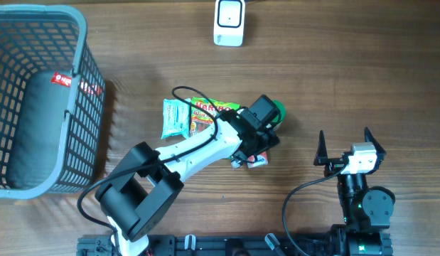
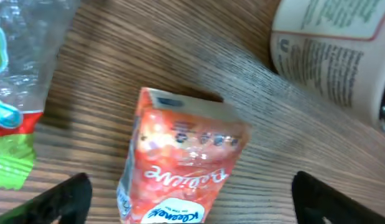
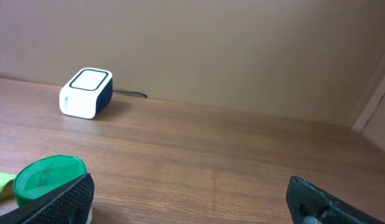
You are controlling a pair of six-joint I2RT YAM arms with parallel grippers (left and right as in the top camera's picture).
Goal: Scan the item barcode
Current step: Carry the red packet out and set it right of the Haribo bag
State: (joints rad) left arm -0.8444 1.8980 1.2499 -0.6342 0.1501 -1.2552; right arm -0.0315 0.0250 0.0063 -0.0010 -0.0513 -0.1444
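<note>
Here, the left arm is seen stretched across the table (image 1: 347,71), its left gripper (image 2: 191,183) spread wide above a red packet (image 2: 180,155) lying unheld between its fingers; the right gripper (image 1: 344,135) is held agape, well apart.

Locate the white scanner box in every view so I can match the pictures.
Overhead: the white scanner box sits at the top edge, just right of centre.
Left wrist: not in it.
Right wrist: the box is at the left, mid-height, near the table's far edge.
Shared landmark: the green lid, mid-table in overhead and at the lower left in right wrist.
</note>
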